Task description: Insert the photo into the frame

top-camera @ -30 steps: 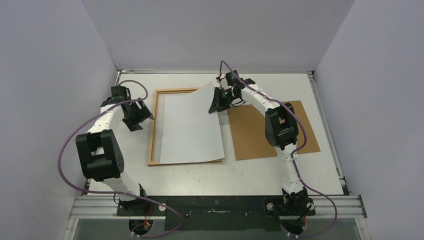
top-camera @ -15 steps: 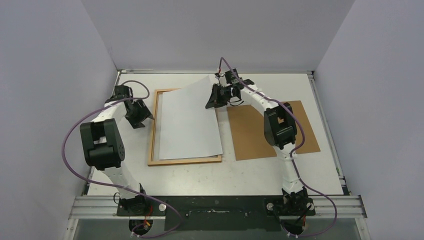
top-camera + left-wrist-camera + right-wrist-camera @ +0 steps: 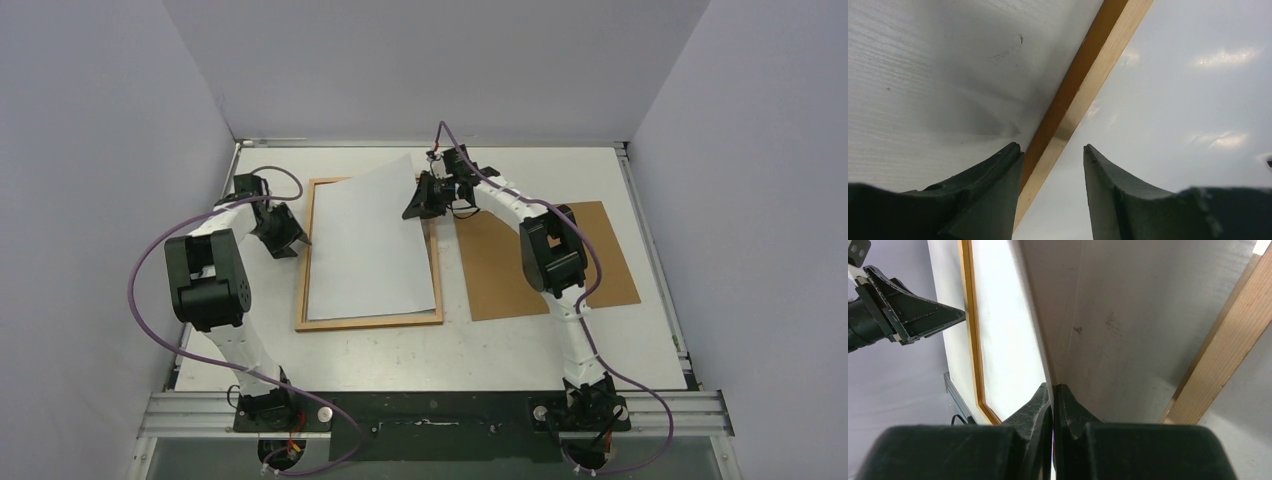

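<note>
my right hand is clenched on the upper right corner of the photo. that corner is lifted, white back up, and the rest lies over the frame at centre of the top view. my left hand is released, fingers either side of the frame's left rail. brown panel lies right of the frame on the counter.

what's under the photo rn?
The frame; its rails show around the photo. The table inside it is covered. The right claw holds the far-right corner up.
</note>
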Robot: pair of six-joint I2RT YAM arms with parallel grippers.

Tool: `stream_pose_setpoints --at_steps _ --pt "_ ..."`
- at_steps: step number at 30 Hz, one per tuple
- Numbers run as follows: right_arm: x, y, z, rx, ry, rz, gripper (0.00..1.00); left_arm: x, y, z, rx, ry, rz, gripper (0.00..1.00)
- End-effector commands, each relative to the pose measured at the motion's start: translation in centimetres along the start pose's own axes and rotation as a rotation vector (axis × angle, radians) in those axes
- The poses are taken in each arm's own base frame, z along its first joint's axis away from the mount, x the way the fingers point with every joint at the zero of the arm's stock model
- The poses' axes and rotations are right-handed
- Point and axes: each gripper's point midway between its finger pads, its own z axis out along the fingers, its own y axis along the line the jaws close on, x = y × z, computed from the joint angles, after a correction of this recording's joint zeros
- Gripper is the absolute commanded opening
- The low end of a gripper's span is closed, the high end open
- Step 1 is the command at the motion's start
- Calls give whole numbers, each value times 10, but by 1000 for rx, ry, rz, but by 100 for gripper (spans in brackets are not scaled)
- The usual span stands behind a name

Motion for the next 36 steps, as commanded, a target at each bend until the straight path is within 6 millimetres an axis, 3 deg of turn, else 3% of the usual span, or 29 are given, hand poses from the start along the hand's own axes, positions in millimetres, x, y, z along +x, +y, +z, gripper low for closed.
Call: stream_pose_setpoints --at_steps 1,14,22,28,36 --pt "-16 11 2 -14 -73 -17 1 -18 -12 -2 53 -39 18 45" --pt "-10 0 7 27 -72 56 3 -16 -17 -1 78 -31 5 37" --pt "-5 10 6 -53 -85 149 0 -14 -14 1 64 -28 -8 30" --pt "-2 8 9 -38 -70 125 0 -13 -15 1 71 -25 -15 29" --pt "-2 1 11 -1 -78 80 8 -12 -15 0 73 -24 -18 29"
